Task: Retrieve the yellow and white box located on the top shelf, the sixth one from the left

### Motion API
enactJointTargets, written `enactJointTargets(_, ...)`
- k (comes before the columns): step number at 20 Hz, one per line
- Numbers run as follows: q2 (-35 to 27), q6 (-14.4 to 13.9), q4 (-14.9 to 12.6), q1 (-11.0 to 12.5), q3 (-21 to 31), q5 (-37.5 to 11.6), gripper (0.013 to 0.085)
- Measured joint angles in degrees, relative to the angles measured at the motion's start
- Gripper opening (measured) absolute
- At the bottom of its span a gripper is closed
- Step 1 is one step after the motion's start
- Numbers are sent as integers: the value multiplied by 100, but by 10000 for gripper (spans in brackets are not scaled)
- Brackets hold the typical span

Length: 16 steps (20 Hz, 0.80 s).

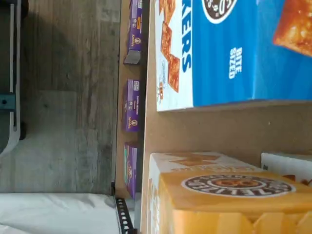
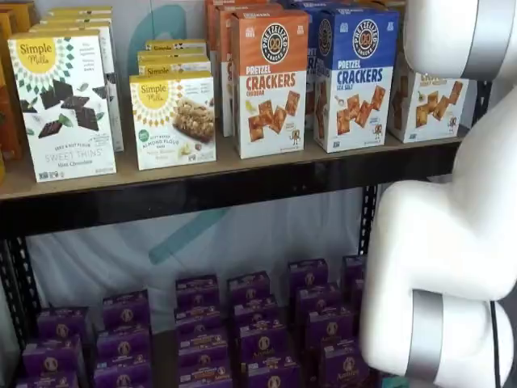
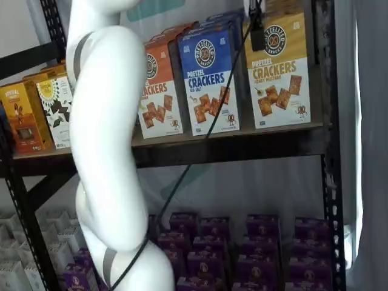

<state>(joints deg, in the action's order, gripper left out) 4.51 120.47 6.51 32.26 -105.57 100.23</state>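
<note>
The yellow and white box [image 3: 278, 71] stands upright at the right end of the top shelf [image 3: 242, 144], just beside the blue carton [image 3: 210, 82]; in a shelf view only its lower white front shows [image 2: 426, 105], the arm [image 2: 452, 242] covering the rest. The gripper [image 3: 257, 27] hangs as a dark finger with a cable in front of that box's yellow top. Jaws seen as one dark piece only, so apart or together cannot tell.

Risks, as judgement: the blue carton is close alongside, so a slightly off approach could catch it or drag it forward. The tall box could tip off the front edge if gripped high. The cable could snag a carton top.

Writing: target reads "PRETZEL CRACKERS", lower line small, maybe "Honey Mustard". Blue one "PRETZEL CRACKERS SEA SALT", wrist view adds "BITE SIZED". Orange carton [image 2: 270, 85] "PRETZEL CRACKERS CHEDDAR". White boxes [image 2: 63, 103] "Simple Mills", "SWEET THINS". Purple boxes [image 2: 250, 323] below, unreadable.
</note>
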Motion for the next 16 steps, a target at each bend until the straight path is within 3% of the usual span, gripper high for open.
enactJointTargets(4,3,2,8,3,9,-13,690)
enactJointTargets(16,-20,19,31,26,-15,-40,690)
